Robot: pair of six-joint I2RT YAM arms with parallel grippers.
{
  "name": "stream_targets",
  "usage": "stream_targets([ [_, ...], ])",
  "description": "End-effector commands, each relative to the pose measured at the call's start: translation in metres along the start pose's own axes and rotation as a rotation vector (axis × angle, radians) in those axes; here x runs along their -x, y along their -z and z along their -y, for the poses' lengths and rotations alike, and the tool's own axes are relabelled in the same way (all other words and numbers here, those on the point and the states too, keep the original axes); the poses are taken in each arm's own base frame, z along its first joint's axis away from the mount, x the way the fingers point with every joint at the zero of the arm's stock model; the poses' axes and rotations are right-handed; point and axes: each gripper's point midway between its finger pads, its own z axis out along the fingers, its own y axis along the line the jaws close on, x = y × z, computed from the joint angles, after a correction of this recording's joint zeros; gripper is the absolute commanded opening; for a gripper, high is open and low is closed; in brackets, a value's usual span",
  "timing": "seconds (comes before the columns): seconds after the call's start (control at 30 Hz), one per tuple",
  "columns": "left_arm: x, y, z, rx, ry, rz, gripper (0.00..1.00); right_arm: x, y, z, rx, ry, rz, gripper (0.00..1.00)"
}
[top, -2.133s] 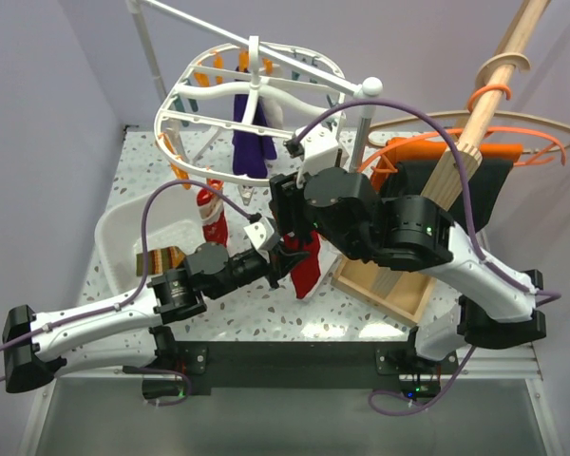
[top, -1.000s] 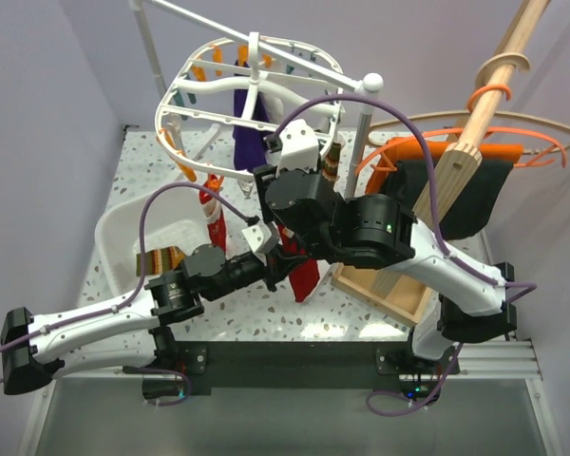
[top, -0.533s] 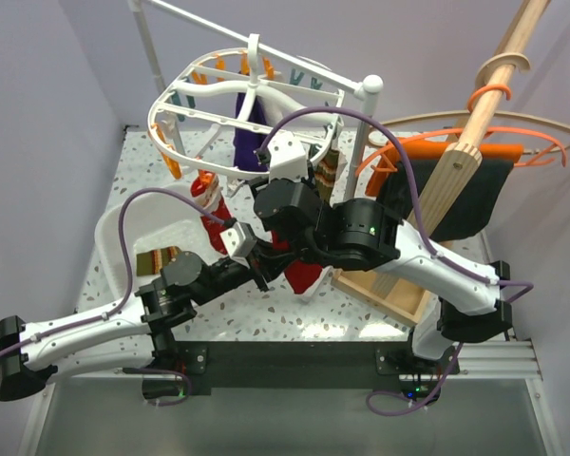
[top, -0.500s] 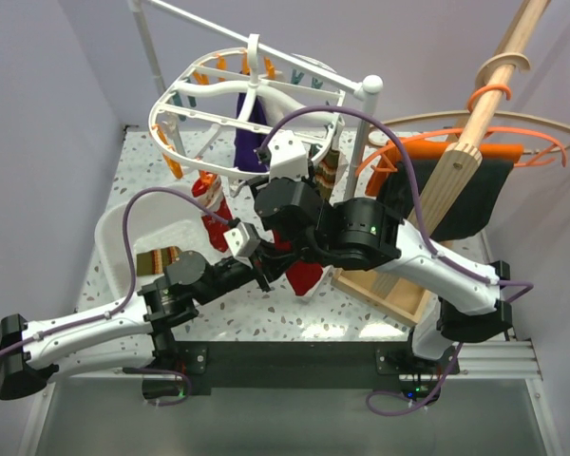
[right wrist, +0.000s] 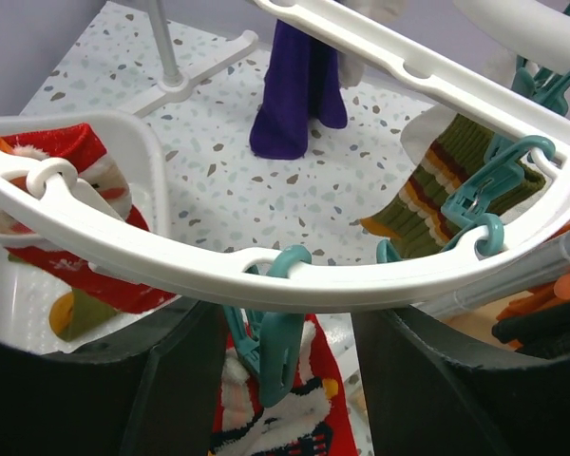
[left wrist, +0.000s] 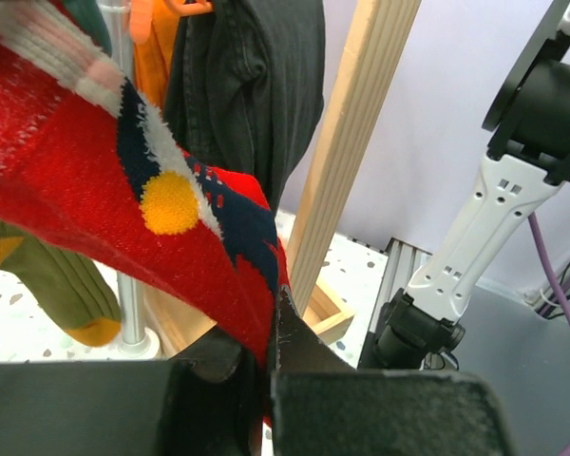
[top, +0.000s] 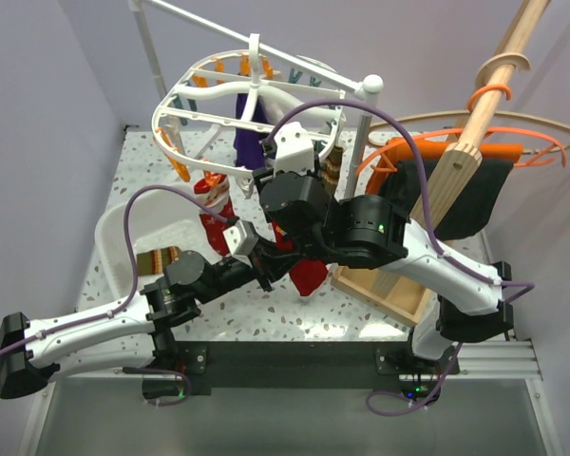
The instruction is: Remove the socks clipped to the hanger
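The left arm reaches up from the near left. The left gripper (left wrist: pixel 271 332) pinches the red sock (left wrist: pixel 123 180) tight. The right arm bends over it. The right gripper (right wrist: pixel 285 380) is wide, one finger on each side of the teal clip (right wrist: pixel 277 347) under the near rim of the hanger (right wrist: pixel 171 261). The arms crowd close together. The purple sock (right wrist: pixel 294 85) hangs on the far side.

We see a speckled worktop (top: pixel 161 180) carrying a white tub (top: pixel 122 226) near its left edge and an open wooden box (top: pixel 385 285) by its right edge. A wooden pole (top: pixel 484 90) slants above the box, with a black cloth (top: pixel 475 199), an orange cloth (top: pixel 427 152) and a thin orange hanger (top: pixel 541 144) beside it.
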Motion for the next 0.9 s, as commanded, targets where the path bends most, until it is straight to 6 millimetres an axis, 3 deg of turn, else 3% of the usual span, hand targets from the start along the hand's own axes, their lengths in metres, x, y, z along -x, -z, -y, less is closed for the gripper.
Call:
stream_targets([
  [0.0,0.011,-0.003,0.012,-0.055,0.023,0.045,0.0,0.011,-0.003,0.002,-0.047,-0.018,0.041,0.56],
  [0.3,0.012,-0.001,0.015,-0.07,0.024,0.048,0.0,0.011,-0.007,0.0,-0.066,-0.016,0.05,0.52],
  [0.47,0.008,0.001,0.013,-0.061,0.029,0.037,0.0,0.011,-0.008,0.003,-0.086,-0.029,0.067,0.39],
  [0.63,0.004,0.001,0.012,-0.055,0.03,0.012,0.0,0.016,-0.003,0.008,-0.073,-0.067,0.091,0.03],
  [0.87,0.002,0.004,0.013,-0.06,0.027,-0.019,0.0,0.013,-0.005,0.004,-0.055,-0.085,0.101,0.0],
])
